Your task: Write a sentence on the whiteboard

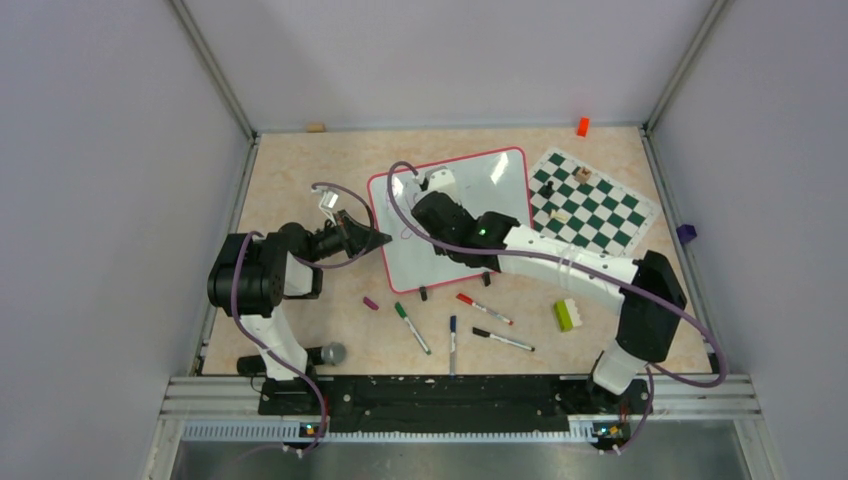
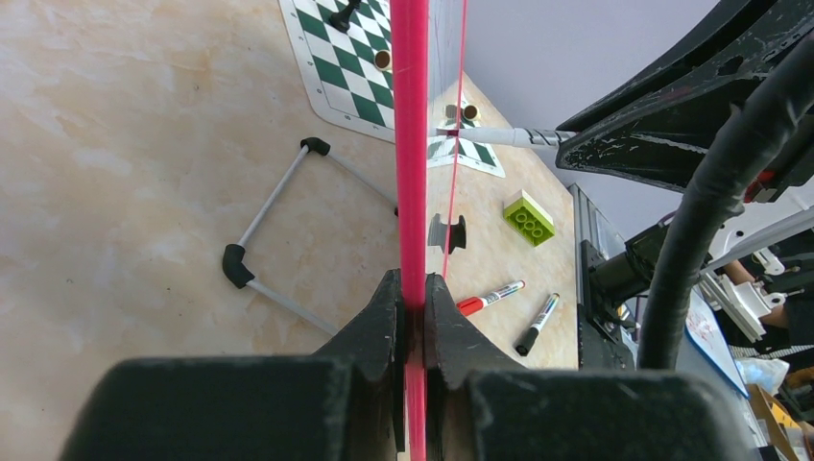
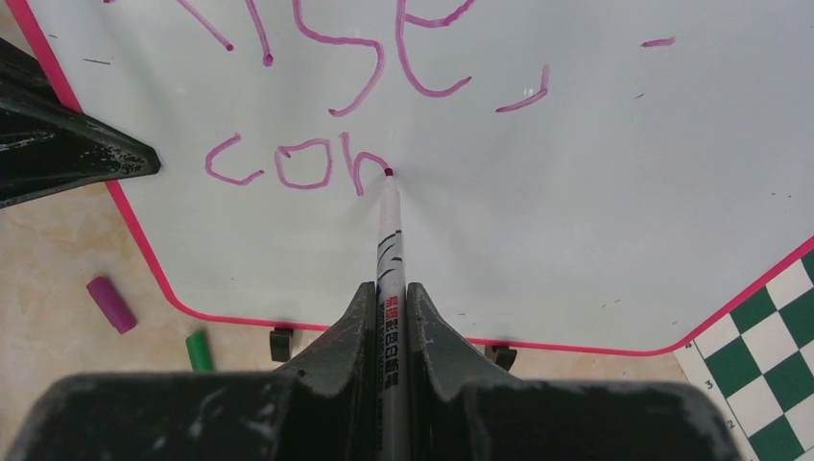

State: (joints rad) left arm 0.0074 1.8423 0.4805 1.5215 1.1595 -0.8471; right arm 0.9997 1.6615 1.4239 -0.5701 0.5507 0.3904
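On the table (image 1: 300,170), left hand (image 2: 413,288) pinches the whiteboard (image 1: 480,175), right hand (image 3: 391,298) the marker (image 3: 389,226); pressing hard could slip the board.

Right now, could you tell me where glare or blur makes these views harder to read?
Top external: a bright reflection on the whiteboard, the sentence too small to read. Left wrist: the left gripper's near body is soft. Right wrist: the sentence is crisp, the right gripper's base blurred.

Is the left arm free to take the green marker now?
Probably not yet: the left pincer is shut on the whiteboard rim. The green marker itself lies unobstructed near that arm's base.
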